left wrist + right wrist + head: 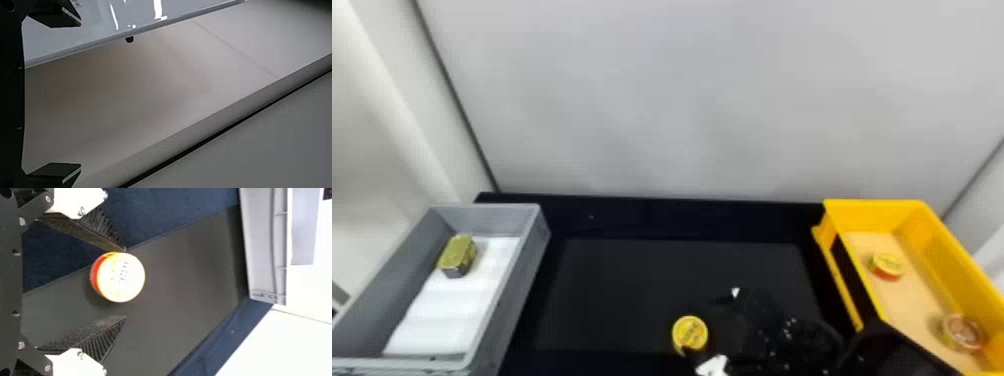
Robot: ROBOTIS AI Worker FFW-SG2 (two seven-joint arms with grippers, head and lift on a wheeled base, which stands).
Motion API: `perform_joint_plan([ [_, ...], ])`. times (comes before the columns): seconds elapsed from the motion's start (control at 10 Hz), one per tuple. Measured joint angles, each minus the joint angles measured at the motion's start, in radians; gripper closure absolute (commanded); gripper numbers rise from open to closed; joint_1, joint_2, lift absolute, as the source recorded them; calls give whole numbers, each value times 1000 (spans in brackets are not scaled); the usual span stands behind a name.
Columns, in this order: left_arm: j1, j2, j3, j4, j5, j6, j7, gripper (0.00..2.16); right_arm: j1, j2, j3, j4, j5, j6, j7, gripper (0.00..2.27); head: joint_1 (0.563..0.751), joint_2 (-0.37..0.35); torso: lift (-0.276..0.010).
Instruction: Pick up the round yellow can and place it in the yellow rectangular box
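Right gripper (125,283) gapes around the can (690,333) toward the worktop's (632,280) front edge, likely to pinch its sides; left gripper (81,95) gapes empty.

I see a black table (642,217) holding a grey box (519,285) left, a yellow box (949,260) right, and a round yellow can (690,333) at the near middle.

The can (690,330) lies between left crate (519,280) and right box (872,215).
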Motion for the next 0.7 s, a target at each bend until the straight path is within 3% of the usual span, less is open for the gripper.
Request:
perform_joint_plan([
  [0.7,-4,0,3,6,-3,-4,0,5,-2,11,16,44,-13,-5,-4,233,686,14,-56],
])
